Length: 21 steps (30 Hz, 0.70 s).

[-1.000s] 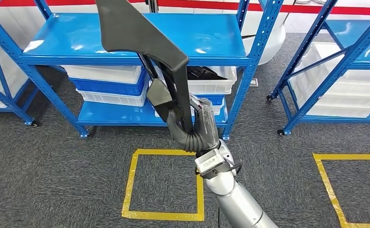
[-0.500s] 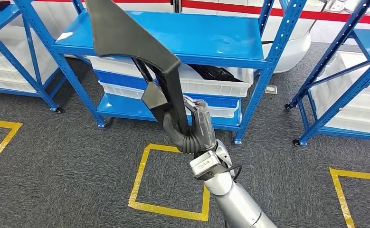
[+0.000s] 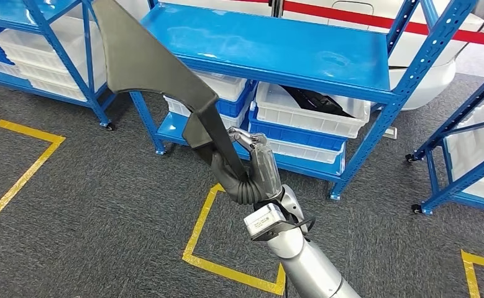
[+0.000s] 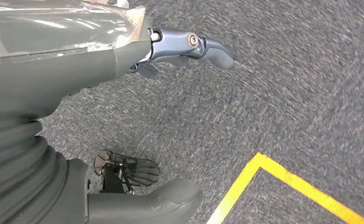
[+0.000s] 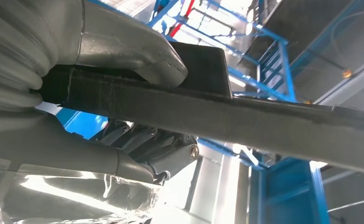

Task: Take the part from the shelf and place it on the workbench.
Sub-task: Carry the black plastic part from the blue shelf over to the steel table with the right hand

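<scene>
Part: the long dark grey part (image 3: 158, 68) is being held up in front of the robot, its broad flat end riding high over the blue shelf (image 3: 270, 46) and its narrow stem running down into the right hand.

Right hand: the right hand (image 3: 248, 171) is wrapping the stem, thumb on one side and fingers on the other; in the right wrist view the thumb (image 5: 124, 44) is pressing on the strip and the darker fingers (image 5: 156, 149) are curling under it, clamped on the part (image 5: 273, 126).

Why the grip sits low: holding the narrow end appears to be letting the wide end stand clear of the shelf posts; that also puts most of the length above the hand, so it may sway.

Left hand: the left hand (image 4: 124, 116) is hanging over grey carpet beside a yellow floor line (image 4: 282, 182), holding nothing, fingers apart.

Shelf: white bins (image 3: 314, 112) are sitting on the lower level, one holding more dark parts.

Progress: by my reading the pick is done and the carry is under way; no workbench is in sight.
</scene>
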Motion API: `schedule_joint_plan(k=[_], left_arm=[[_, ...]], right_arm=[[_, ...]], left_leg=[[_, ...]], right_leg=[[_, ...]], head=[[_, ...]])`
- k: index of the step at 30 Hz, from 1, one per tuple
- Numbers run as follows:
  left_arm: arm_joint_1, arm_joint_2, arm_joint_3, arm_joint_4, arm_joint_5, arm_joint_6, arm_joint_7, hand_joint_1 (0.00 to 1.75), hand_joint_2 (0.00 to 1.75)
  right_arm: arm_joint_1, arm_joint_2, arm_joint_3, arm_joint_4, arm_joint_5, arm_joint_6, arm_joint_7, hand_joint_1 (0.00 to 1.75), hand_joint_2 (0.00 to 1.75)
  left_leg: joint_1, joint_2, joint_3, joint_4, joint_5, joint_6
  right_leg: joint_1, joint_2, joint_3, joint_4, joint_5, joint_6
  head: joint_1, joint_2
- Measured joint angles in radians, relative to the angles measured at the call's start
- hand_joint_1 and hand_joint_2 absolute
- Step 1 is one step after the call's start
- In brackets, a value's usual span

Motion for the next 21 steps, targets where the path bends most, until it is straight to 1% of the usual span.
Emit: schedule_joint_plan(k=[1, 2, 3, 4, 5, 6, 7, 8, 9, 10, 11, 12, 13, 14, 15, 16, 17, 18, 19, 20, 21], left_arm=[[0.000, 0.000, 0.000, 0.000, 0.000, 0.000, 0.000, 0.00, 1.75], [0.001, 0.001, 0.000, 0.000, -0.001, 0.000, 0.000, 0.00, 1.75], [0.002, 0.002, 0.000, 0.000, -0.002, -0.001, 0.000, 0.00, 1.75], [0.003, 0.002, 0.000, 0.000, -0.003, -0.002, 0.000, 0.00, 1.75], [0.003, 0.002, 0.000, 0.000, -0.005, -0.002, 0.000, 0.00, 1.75], [0.003, 0.002, 0.000, 0.000, -0.007, -0.003, 0.000, 0.00, 1.75], [0.003, 0.002, 0.000, 0.000, -0.008, -0.003, 0.000, 0.00, 1.75], [0.002, 0.002, 0.000, 0.000, -0.008, -0.003, 0.000, 0.00, 1.75], [0.002, 0.002, 0.000, 0.000, -0.008, -0.003, 0.000, 0.00, 1.75], [0.002, 0.001, 0.000, 0.000, -0.008, -0.003, 0.000, 0.00, 1.75], [0.002, 0.001, 0.000, 0.000, -0.008, -0.003, 0.000, 0.00, 1.75], [0.002, 0.001, 0.000, 0.000, -0.008, -0.003, 0.000, 0.00, 1.75], [0.002, 0.001, 0.000, 0.000, -0.009, -0.003, 0.000, 0.00, 1.75], [0.001, 0.002, 0.000, 0.000, -0.009, -0.003, 0.001, 0.00, 1.75], [-0.001, 0.002, 0.000, 0.000, -0.010, -0.003, 0.001, 0.00, 1.75], [-0.002, 0.002, 0.000, 0.000, -0.010, -0.004, 0.000, 0.00, 1.75], [-0.003, 0.002, -0.001, 0.000, -0.011, -0.005, -0.001, 0.00, 1.75], [-0.004, 0.003, 0.000, 0.000, -0.010, -0.007, -0.004, 0.00, 1.75], [-0.004, 0.004, 0.000, 0.000, -0.009, -0.010, -0.007, 0.00, 1.75], [-0.004, 0.003, 0.000, 0.000, -0.008, -0.014, -0.011, 0.00, 1.75], [-0.005, 0.002, 0.000, 0.000, -0.008, -0.017, -0.013, 0.00, 1.75]], right_arm=[[0.000, 0.000, 0.000, 0.000, 0.001, 0.001, 0.000, 1.75, 1.75], [0.001, 0.000, 0.001, 0.000, 0.000, 0.003, 0.000, 1.75, 1.75], [0.001, 0.000, 0.001, 0.000, -0.002, 0.006, 0.000, 1.75, 1.75], [0.001, 0.001, 0.001, 0.000, -0.004, 0.010, 0.000, 1.75, 1.75], [0.000, 0.003, 0.001, 0.000, -0.007, 0.013, 0.000, 1.75, 1.75], [0.000, 0.005, 0.001, 0.000, -0.009, 0.015, 0.000, 1.75, 1.75], [0.001, 0.006, 0.001, 0.000, -0.010, 0.017, 0.000, 1.75, 1.75], [0.002, 0.006, 0.001, 0.000, -0.011, 0.018, 0.000, 1.75, 1.75], [0.003, 0.006, 0.001, 0.000, -0.011, 0.019, 0.000, 1.75, 1.75], [0.005, 0.006, 0.001, 0.000, -0.011, 0.019, 0.000, 1.75, 1.75], [0.006, 0.006, 0.001, 0.000, -0.011, 0.020, 0.000, 1.75, 1.75], [0.007, 0.006, 0.001, -0.001, -0.010, 0.020, 0.000, 1.75, 1.75], [0.007, 0.007, 0.001, -0.001, -0.010, 0.020, 0.000, 1.75, 1.75], [0.007, 0.008, 0.001, -0.002, -0.008, 0.021, 0.000, 1.75, 1.75], [0.007, 0.009, 0.001, -0.003, -0.006, 0.021, -0.001, 1.75, 1.75], [0.007, 0.009, 0.001, -0.004, -0.004, 0.022, -0.001, 1.75, 1.75], [0.007, 0.010, 0.001, -0.005, -0.001, 0.023, -0.002, 1.75, 1.75], [0.007, 0.011, 0.001, -0.005, 0.002, 0.024, -0.004, 1.75, 1.75], [0.008, 0.011, 0.000, -0.006, 0.004, 0.025, -0.005, 1.75, 1.75], [0.008, 0.012, 0.001, -0.007, 0.006, 0.026, -0.006, 1.75, 1.75], [0.008, 0.013, 0.001, -0.008, 0.007, 0.027, -0.008, 1.75, 1.75]], left_leg=[[0.000, -0.007, -0.007, 0.005, 0.001, -0.008], [0.001, -0.012, -0.013, 0.006, 0.004, -0.016], [0.003, -0.017, -0.017, 0.005, 0.008, -0.022], [0.005, -0.011, -0.021, 0.007, 0.007, -0.027], [0.006, 0.005, -0.029, 0.022, -0.003, -0.032], [0.006, 0.027, -0.044, 0.055, -0.024, -0.036], [0.007, 0.052, -0.069, 0.109, -0.056, -0.040], [0.008, 0.067, -0.099, 0.178, -0.091, -0.045], [0.010, 0.074, -0.129, 0.241, -0.117, -0.048], [0.011, 0.077, -0.147, 0.282, -0.129, -0.049], [0.011, 0.079, -0.145, 0.285, -0.123, -0.049], [0.011, 0.083, -0.120, 0.243, -0.099, -0.046], [0.009, 0.096, -0.079, 0.174, -0.068, -0.041], [0.005, 0.113, -0.038, 0.104, -0.046, -0.035], [0.000, 0.127, -0.009, 0.050, -0.031, -0.029], [-0.005, 0.136, 0.004, 0.023, -0.027, -0.022], [-0.010, 0.134, 0.004, 0.017, -0.029, -0.017], [-0.012, 0.124, 0.002, 0.013, -0.026, -0.011], [-0.009, 0.114, 0.005, 0.006, -0.021, -0.005], [-0.007, 0.104, 0.009, -0.004, -0.015, 0.002], [-0.005, 0.096, 0.014, -0.014, -0.008, 0.009]], right_leg=[[0.000, 0.007, 0.005, -0.018, 0.007, -0.005], [0.004, 0.003, 0.002, -0.016, 0.009, -0.012], [0.003, -0.005, 0.000, -0.015, 0.013, -0.020], [0.002, -0.011, -0.001, -0.016, 0.017, -0.027], [0.000, -0.019, -0.002, -0.017, 0.021, -0.034], [-0.001, -0.027, -0.002, -0.019, 0.023, -0.039], [0.001, -0.036, -0.002, -0.019, 0.024, -0.043], [0.003, -0.045, -0.004, -0.019, 0.024, -0.045], [0.006, -0.055, -0.005, -0.019, 0.024, -0.046], [0.008, -0.066, -0.006, -0.019, 0.024, -0.046], [0.009, -0.077, -0.007, -0.019, 0.024, -0.046], [0.010, -0.088, -0.007, -0.019, 0.023, -0.046], [0.011, -0.097, -0.006, -0.019, 0.023, -0.046], [0.014, -0.106, -0.005, -0.019, 0.023, -0.045], [0.018, -0.114, -0.006, -0.019, 0.022, -0.044], [0.020, -0.121, -0.006, -0.019, 0.022, -0.042], [0.022, -0.128, -0.006, -0.021, 0.021, -0.039], [0.022, -0.137, -0.004, -0.024, 0.022, -0.035], [0.023, -0.137, -0.004, -0.023, 0.020, -0.030], [0.022, -0.123, -0.006, -0.015, 0.013, -0.026], [0.022, -0.103, -0.012, 0.002, 0.002, -0.024]], head=[[0.000, 0.000], [-0.001, 0.000], [-0.001, 0.000], [-0.001, 0.000], [-0.002, 0.000], [-0.004, 0.000], [-0.006, 0.000], [-0.007, 0.000], [-0.007, 0.000], [-0.007, 0.000], [-0.007, 0.000], [-0.007, 0.000], [-0.007, 0.000], [-0.007, 0.000], [-0.007, 0.000], [-0.007, 0.000], [-0.006, 0.000], [-0.006, 0.000], [-0.006, 0.000], [-0.005, 0.000], [-0.005, 0.000]])
